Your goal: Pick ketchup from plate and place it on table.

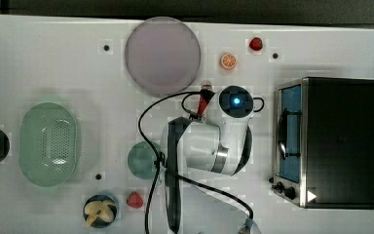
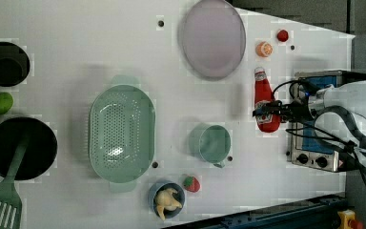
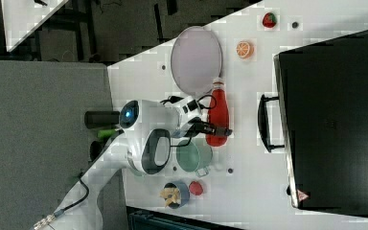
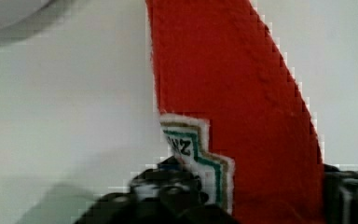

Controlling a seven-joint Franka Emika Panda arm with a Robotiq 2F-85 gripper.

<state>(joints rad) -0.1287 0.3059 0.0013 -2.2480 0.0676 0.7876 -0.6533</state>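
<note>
- The small red toy ketchup bottle with a white cap and white label is in the air over the big white tabletop. It is off the plate, and its cap points toward the plate's rim, just beside it.
- In the wrist view the ketchup bottle's red body and label run down into the black gripper.
- The gripper sits over the ketchup bottle's wide lower end. Whether it clamps the bottle or is letting go cannot be told.
- The large round pale greyish-mauve plate rests near the table edge at the top view's top, with nothing on it.
- An orange slice and a small round red fruit lie beside the plate, near that same edge.
- A silver and black toaster oven stands by the table edge at the top view's right, with the ketchup bottle between it and the plate.
- A small round teal-green cup stands near the table's middle, apart from the ketchup bottle.
- An oval green perforated basket sits further toward the left view's left.
- A small blue bowl holding a pale yellow item and a red strawberry sit near the table edge at the left view's bottom.
</note>
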